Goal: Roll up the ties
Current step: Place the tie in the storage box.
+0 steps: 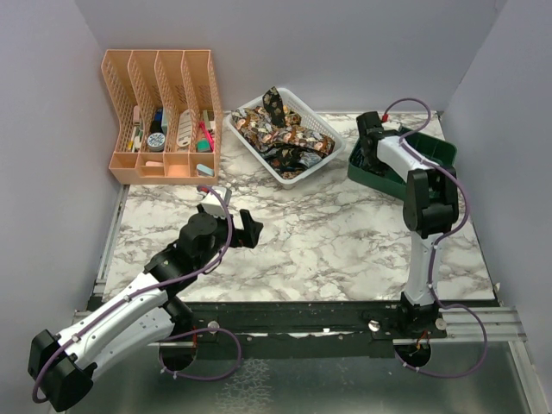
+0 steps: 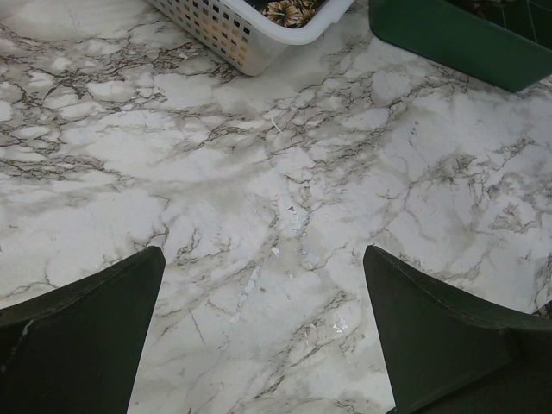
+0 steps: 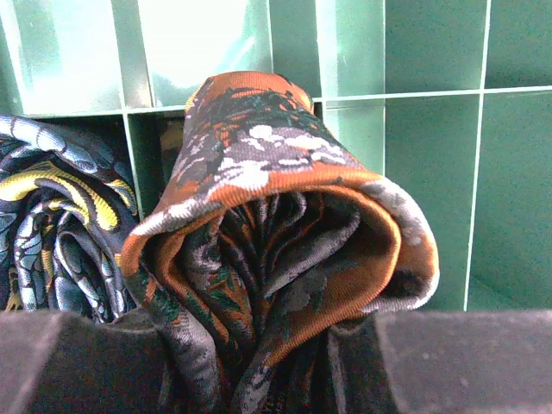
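Several loose patterned ties (image 1: 280,131) lie heaped in a white basket (image 1: 321,129) at the back middle of the table. My right gripper (image 1: 369,131) reaches into the green bin (image 1: 438,148) at the back right. In the right wrist view it (image 3: 272,349) is shut on a rolled orange and grey tie (image 3: 276,224), which stands against the bin's divider wall (image 3: 414,172). A second rolled tie (image 3: 52,224), blue and yellow, sits just to its left. My left gripper (image 1: 246,226) hovers open over bare marble (image 2: 263,252), holding nothing.
An orange desk organiser (image 1: 164,116) with pens and small items stands at the back left. In the left wrist view the basket's corner (image 2: 233,30) and the green bin's edge (image 2: 457,43) lie ahead. Pale grey walls close in the table.
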Controlling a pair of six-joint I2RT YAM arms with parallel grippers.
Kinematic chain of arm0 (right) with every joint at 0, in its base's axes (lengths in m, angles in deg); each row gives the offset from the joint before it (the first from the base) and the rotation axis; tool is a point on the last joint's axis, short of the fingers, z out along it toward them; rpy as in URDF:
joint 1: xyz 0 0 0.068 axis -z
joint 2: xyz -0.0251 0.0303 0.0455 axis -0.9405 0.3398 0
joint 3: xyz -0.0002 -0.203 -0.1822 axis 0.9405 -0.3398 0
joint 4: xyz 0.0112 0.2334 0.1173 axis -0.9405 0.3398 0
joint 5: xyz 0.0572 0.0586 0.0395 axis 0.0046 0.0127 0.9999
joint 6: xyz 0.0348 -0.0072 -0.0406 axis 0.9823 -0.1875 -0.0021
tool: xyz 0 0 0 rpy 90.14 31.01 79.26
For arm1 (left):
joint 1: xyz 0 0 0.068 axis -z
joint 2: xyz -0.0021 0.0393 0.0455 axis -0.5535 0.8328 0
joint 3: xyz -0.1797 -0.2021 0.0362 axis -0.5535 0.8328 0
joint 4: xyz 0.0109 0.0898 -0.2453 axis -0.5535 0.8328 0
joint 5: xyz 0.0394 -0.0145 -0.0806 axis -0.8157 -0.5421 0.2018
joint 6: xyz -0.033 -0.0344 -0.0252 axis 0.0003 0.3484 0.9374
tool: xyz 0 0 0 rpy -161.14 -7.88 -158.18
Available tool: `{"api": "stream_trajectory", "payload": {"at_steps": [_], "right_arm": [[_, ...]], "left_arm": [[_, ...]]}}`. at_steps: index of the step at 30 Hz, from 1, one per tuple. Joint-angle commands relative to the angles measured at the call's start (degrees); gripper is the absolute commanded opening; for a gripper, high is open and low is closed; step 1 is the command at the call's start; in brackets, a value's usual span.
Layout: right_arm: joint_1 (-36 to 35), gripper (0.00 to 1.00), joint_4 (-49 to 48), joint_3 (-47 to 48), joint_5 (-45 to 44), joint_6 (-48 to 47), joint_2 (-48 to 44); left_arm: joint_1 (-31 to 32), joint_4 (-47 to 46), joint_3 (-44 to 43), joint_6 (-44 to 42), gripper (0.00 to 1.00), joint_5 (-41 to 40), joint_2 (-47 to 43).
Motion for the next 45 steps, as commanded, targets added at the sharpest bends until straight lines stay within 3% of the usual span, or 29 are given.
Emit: {"api": "stream_trajectory", "payload": {"at_steps": [1, 6, 12, 22, 45], "right_arm": [[-0.24, 0.01, 3.78, 1.02, 4.77, -1.03, 6.54], [-0.93, 0.01, 4.8, 1.36, 2.19, -2.62, 3.4], [-0.87, 0.01, 5.81, 3.0, 6.32, -7.83, -0.82], [-0.24, 0.0, 9.15, 5.15, 13.18, -9.89, 6.12], [1.37, 0.03, 9.75, 7.88, 16.08, -11.82, 12.16]], "left_arm": [[-0.15, 0.47, -1.65, -0.55, 0.99, 1.2, -0.58], [-0.17, -0.12, -1.56, -0.34, 0.99, 1.14, -0.63], [-0.19, -0.67, -1.81, -0.43, 0.99, 1.5, 0.27], [-0.2, 0.09, -2.08, -0.33, 0.99, 1.83, 0.24], [-0.18, 0.12, -2.09, -0.87, 0.99, 1.92, 0.17]]}}
